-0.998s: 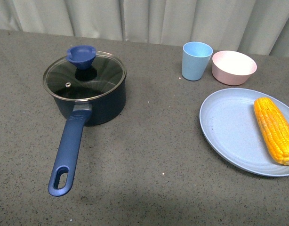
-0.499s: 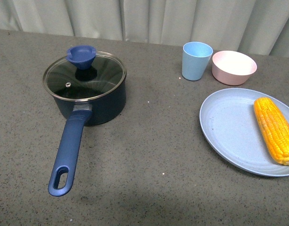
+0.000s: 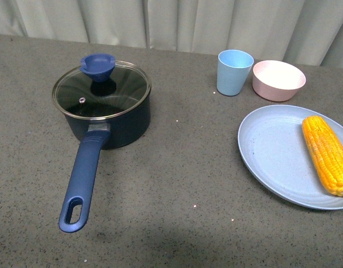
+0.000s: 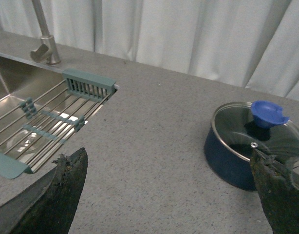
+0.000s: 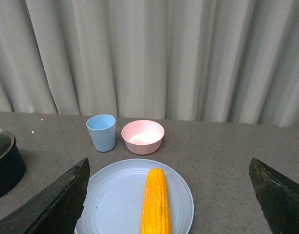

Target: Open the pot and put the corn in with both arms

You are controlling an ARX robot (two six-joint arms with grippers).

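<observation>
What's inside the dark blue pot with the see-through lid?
The round glass lid with a blue knob covers the dark navy saucepan. Through the glass only black inside shows, with no food visible. Reflections and the knob hide part of the bottom.

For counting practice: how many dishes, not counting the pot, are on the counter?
3: a light blue cup at the back, a pink bowl beside it, a blue plate nearer, holding the corn. None looks hidden.

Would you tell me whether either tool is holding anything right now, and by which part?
Nothing is held: the left tool and the right tool are open and empty.
</observation>
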